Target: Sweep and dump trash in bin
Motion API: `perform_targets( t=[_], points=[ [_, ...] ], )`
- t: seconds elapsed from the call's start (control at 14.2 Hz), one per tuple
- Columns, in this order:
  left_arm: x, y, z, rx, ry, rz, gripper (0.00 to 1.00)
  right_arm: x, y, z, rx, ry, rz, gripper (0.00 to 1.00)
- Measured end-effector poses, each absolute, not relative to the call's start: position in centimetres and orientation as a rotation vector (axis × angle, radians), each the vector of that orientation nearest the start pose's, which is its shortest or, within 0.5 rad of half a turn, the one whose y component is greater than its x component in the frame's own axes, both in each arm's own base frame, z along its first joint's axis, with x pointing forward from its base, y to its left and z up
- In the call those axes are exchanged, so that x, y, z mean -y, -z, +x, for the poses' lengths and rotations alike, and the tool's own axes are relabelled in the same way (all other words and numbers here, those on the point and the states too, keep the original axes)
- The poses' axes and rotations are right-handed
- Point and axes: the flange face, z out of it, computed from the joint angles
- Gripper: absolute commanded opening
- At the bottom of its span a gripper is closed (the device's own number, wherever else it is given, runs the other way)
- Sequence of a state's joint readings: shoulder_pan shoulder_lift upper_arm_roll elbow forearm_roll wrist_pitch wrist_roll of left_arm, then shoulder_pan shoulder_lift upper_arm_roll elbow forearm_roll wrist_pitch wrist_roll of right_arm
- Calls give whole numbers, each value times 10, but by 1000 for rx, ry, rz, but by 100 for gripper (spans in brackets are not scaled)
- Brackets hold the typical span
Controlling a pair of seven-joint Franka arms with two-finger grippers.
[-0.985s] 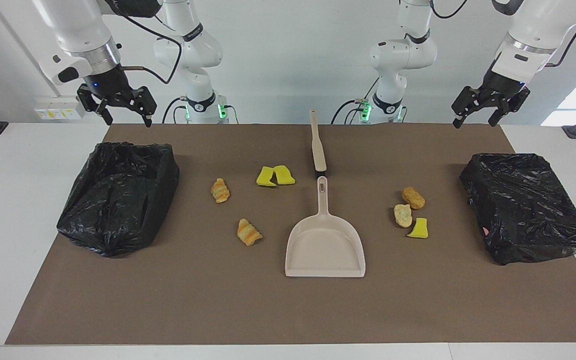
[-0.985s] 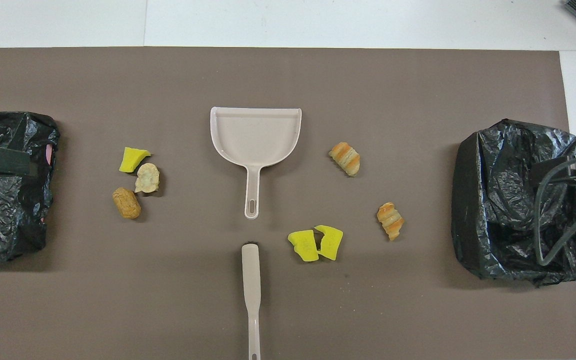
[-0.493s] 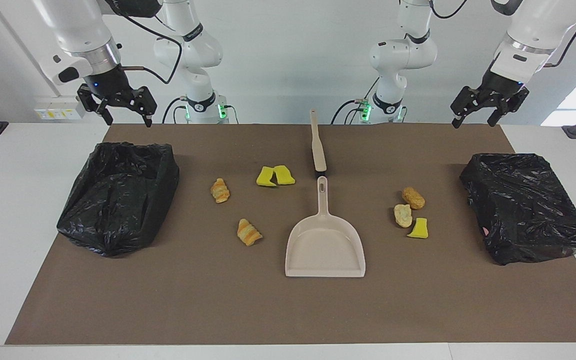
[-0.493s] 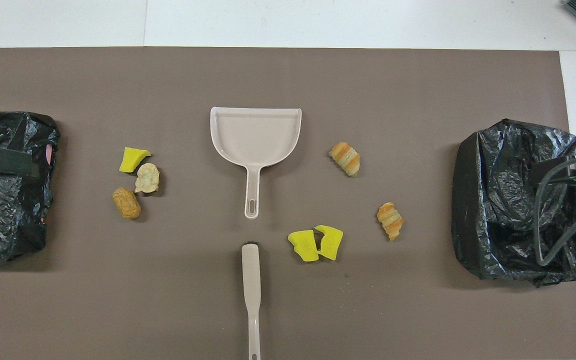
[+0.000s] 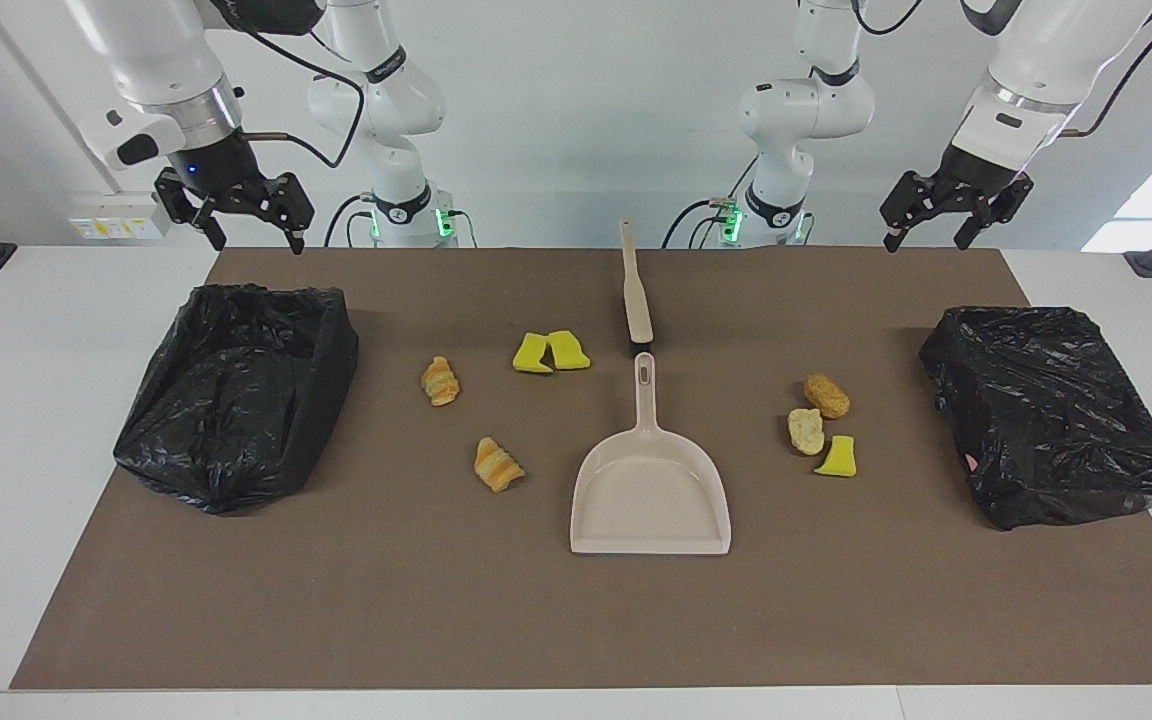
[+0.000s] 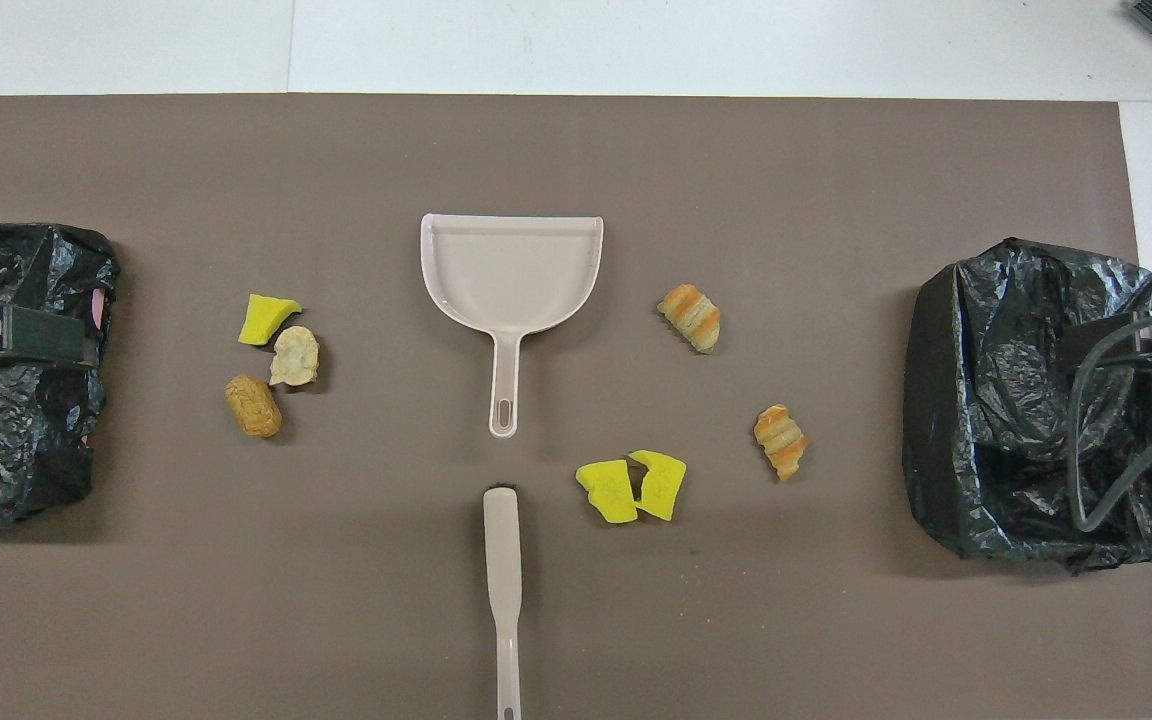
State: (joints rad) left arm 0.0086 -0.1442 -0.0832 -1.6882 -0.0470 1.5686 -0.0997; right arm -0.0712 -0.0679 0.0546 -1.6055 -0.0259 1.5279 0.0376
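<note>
The trash lies scattered on the brown mat: two yellow sponge wedges (image 5: 551, 352) beside the brush, two striped croissants (image 5: 440, 381) (image 5: 498, 464), and two tan lumps (image 5: 826, 396) (image 5: 806, 431) with a third yellow wedge (image 5: 839, 456). A beige dustpan (image 5: 650, 490) lies mid-table, its handle pointing at the beige brush (image 5: 635, 285). One black-bagged bin (image 5: 236, 395) sits at the right arm's end, another (image 5: 1051, 410) at the left arm's end. My right gripper (image 5: 256, 240) hangs open high over the first bin. High over the other, my left gripper (image 5: 926, 240) is also open. Neither holds anything.
The brown mat (image 5: 436, 600) covers most of the white table. Both arm bases stand at the table's robot edge, close to the brush handle's end.
My left gripper has drifted a little toward the table's middle. The right gripper has barely moved. Nothing on the mat has shifted.
</note>
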Motion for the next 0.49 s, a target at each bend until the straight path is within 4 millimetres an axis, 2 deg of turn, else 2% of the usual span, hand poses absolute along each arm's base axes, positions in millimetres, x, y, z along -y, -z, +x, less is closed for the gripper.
perform_targets(
  t=[0.21, 0.49],
  points=[
    [42, -641, 504, 51, 19, -3178, 100, 11, -641, 529, -88, -15, -3170, 100],
    [50, -636, 501, 30, 0, -3175, 100, 10, -641, 529, -87, -16, -3170, 100]
  ],
)
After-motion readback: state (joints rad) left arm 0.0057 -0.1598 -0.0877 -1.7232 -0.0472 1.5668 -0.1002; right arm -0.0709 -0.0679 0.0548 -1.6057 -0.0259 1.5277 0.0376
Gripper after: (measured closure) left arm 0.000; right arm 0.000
